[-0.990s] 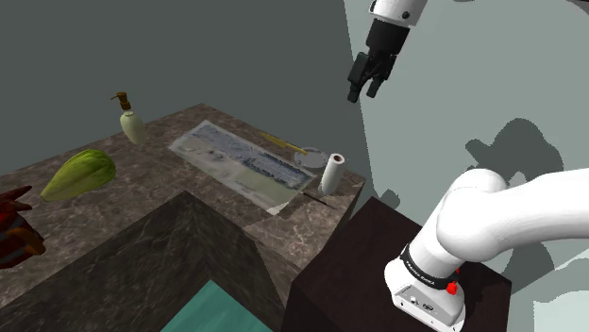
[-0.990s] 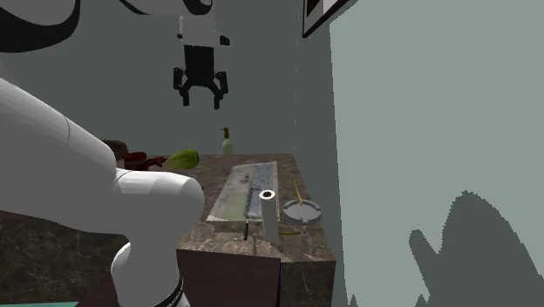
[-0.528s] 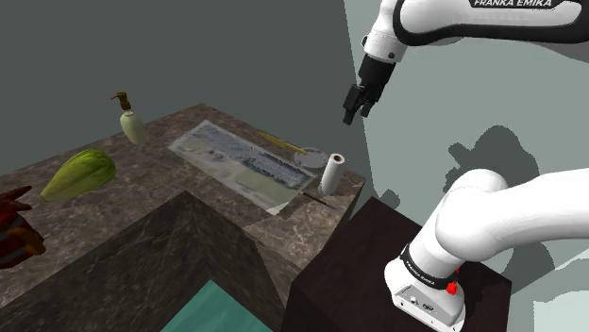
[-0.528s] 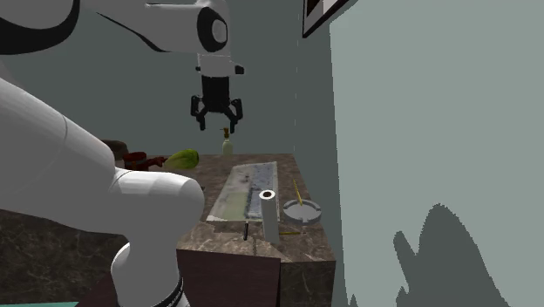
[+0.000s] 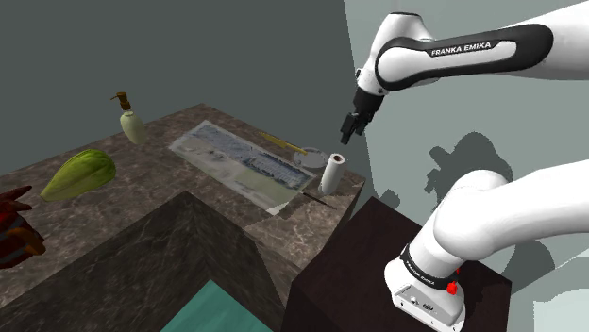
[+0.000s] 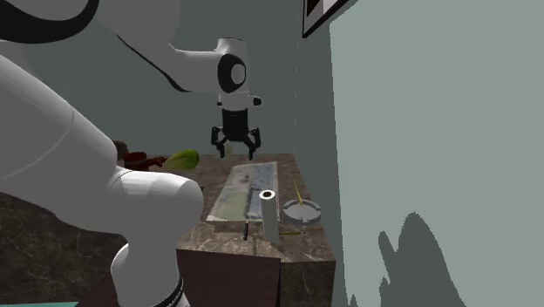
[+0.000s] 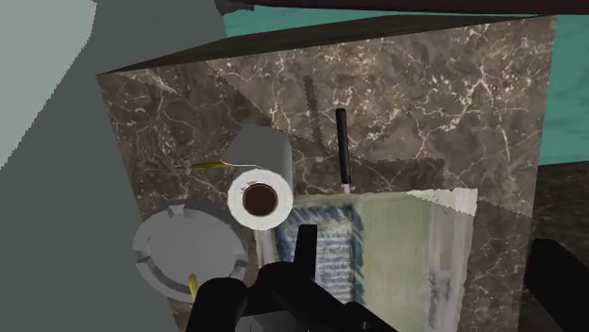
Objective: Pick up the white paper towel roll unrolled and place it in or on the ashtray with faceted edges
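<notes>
Marble counter [image 5: 142, 193]: your white paper towel roll [image 5: 331, 173] stands upright at its corner, just beside the grey faceted ashtray [image 5: 310, 157]; printed mat [image 5: 241, 165] alongside. Your gripper [image 6: 235, 152] hangs above them, fingers spread, holding nothing.

— What sort of room is it?
— Two walls meet in a corner. The dark grey wall [image 5: 189, 47] runs behind the surface. The pale grey-green wall [image 6: 418, 105] beside it is lit brighter, with soft dark shadows lying across it.
— And the surface [image 5: 113, 203] itself?
— Brown marble with white veins, one end near the pale wall. In the shoulder view a darker stone block [image 5: 179, 250] stands in front of it.
— The floor?
— A teal floor [image 5: 222, 311], glimpsed beside that block.
— Anything hung up?
— A dark-framed picture [image 6: 327, 13] high by the corner, cut by the second exterior view's top edge.
</notes>
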Robot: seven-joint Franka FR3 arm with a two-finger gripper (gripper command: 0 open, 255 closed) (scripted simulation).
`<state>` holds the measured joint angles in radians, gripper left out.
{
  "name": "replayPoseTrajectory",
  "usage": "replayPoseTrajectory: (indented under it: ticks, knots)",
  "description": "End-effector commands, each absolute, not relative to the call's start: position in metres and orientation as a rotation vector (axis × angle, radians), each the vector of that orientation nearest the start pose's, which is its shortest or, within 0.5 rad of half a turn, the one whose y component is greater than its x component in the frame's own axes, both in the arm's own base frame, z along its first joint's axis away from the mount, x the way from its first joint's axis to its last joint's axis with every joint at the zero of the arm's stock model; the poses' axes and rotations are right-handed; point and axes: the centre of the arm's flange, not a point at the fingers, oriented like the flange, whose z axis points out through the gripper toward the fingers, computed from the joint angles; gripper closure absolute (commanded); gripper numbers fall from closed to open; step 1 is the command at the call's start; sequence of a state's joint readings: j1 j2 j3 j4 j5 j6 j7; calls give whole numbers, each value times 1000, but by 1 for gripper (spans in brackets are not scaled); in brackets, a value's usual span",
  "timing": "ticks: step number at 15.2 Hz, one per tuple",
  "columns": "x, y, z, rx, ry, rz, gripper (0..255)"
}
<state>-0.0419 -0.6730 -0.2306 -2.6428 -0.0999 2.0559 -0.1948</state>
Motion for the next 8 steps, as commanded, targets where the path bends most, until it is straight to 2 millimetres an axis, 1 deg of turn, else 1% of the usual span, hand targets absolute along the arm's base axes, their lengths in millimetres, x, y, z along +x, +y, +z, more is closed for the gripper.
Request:
replayPoseTrajectory:
  ticks: [1,8]
  knots:
    - [346,-110,430,-3111,-28,-144,0]
    - [363,-152,352,-3137,-65,-164,0]
